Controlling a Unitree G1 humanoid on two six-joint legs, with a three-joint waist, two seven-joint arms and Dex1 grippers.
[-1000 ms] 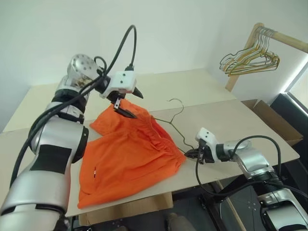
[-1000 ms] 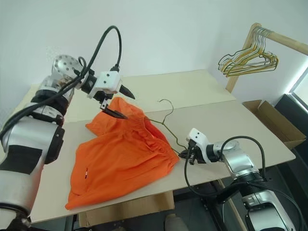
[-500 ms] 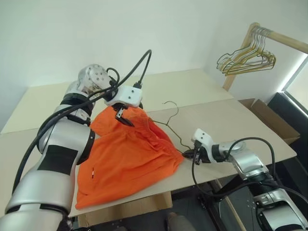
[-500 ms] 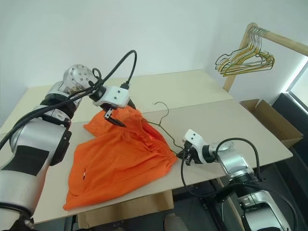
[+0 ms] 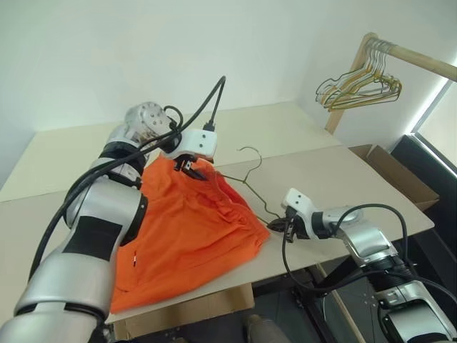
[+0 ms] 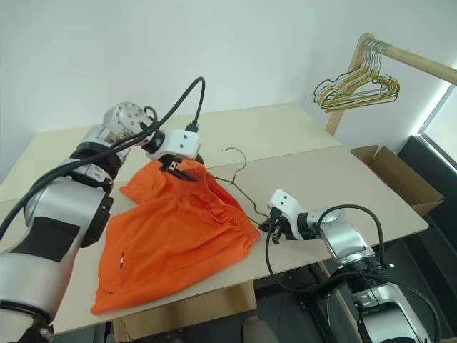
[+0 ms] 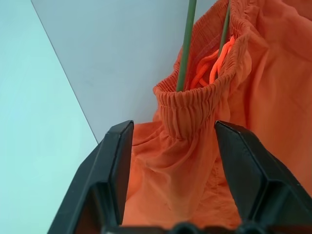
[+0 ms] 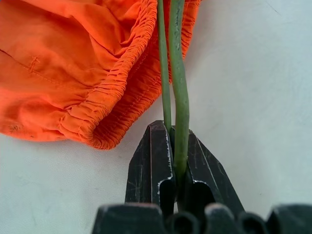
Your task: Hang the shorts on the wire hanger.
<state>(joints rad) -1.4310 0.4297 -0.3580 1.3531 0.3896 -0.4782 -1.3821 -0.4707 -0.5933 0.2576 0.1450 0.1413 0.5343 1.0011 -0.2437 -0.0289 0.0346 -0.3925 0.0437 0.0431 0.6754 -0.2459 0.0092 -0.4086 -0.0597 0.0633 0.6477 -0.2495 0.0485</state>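
Observation:
The bright orange shorts (image 5: 187,230) lie spread on the table, waistband toward my right arm. The wire hanger (image 5: 250,154) runs through the waistband opening, with its hook lying on the table beyond the shorts. My left gripper (image 5: 191,168) is down at the far end of the waistband. In the left wrist view it (image 7: 173,126) stands open, with the gathered waistband (image 7: 187,105) between its fingers (image 7: 114,170) and the hanger wire (image 7: 186,44) rising out of the opening. My right gripper (image 5: 277,226) is shut on the hanger's near corner (image 8: 178,63), beside the shorts (image 8: 73,58).
A wooden rack at the back right carries a bunch of gold and silver hangers (image 5: 360,77). An open cardboard box (image 5: 391,173) stands off the table's right side. Another box (image 5: 187,314) sits under the front edge. The pale table (image 5: 321,143) is bare beyond the hanger's hook.
My left gripper has dropped from above the shorts onto the far end of the waistband, and its fingers have narrowed around it. The right gripper keeps its grip on the hanger. The camera has shifted.

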